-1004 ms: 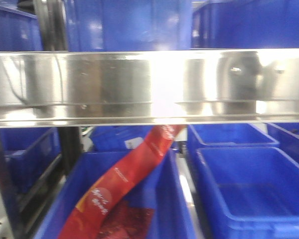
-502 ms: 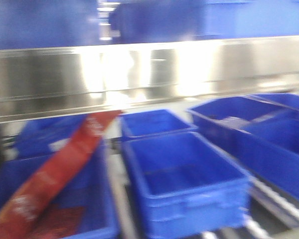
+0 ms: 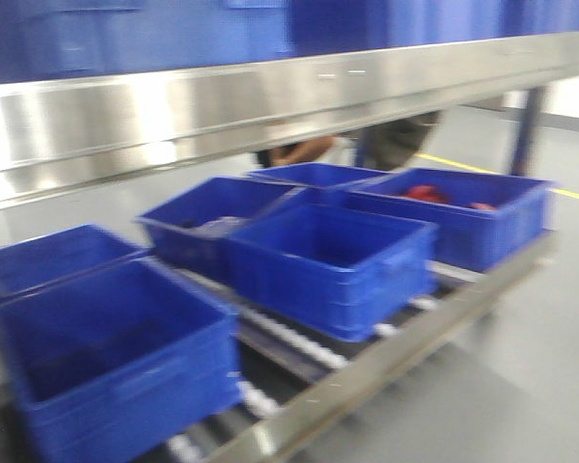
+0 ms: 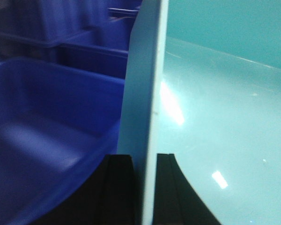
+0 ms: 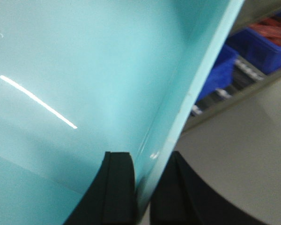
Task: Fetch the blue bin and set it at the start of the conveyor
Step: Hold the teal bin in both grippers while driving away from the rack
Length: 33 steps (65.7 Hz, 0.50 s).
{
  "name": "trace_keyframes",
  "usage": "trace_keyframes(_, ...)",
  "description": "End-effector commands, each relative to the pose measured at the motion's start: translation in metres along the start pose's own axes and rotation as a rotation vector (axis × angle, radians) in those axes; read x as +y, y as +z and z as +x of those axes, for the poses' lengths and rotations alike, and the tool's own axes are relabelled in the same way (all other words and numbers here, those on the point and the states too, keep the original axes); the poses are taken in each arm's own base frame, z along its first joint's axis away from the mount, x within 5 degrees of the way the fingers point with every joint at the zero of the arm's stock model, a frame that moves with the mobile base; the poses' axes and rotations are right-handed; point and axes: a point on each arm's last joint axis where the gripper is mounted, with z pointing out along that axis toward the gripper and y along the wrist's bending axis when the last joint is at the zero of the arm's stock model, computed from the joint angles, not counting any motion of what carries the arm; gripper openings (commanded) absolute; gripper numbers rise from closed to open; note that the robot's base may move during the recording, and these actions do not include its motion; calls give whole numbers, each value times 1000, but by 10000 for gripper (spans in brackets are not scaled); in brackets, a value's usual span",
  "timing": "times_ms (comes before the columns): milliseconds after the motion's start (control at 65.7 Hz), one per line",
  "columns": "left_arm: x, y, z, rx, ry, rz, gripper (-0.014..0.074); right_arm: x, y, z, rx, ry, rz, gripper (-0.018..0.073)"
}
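Rows of dark royal-blue plastic storage bins [image 3: 328, 265] on roller shelf [image 3: 299, 340] beneath shiny stainless-steel rail [image 3: 270, 106] in front view. At left wrist, left pincer [image 4: 144, 161] clamped on upright wall of pale turquoise rectangular plastic tub [image 4: 215, 117], beside one dark bin. At right wrist, right pincer [image 5: 147, 161] clamped on tub's wall, grey floor [image 5: 243, 154] beyond.

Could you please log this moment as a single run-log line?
left gripper: shut on blue bin wall | right gripper: shut on blue bin wall | front view: dark blue bins on roller shelf | conveyor start: not in view
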Motion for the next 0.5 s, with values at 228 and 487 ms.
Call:
trace_keyframes(228,-3,-12,-15,-112,-38,28,-111,-4,-6,-2,-22,-51,38,-151)
trace_keyframes(487,-3,-12,-15,-112,-38,28,-111,-4,-6,-2,-22,-51,38,-151)
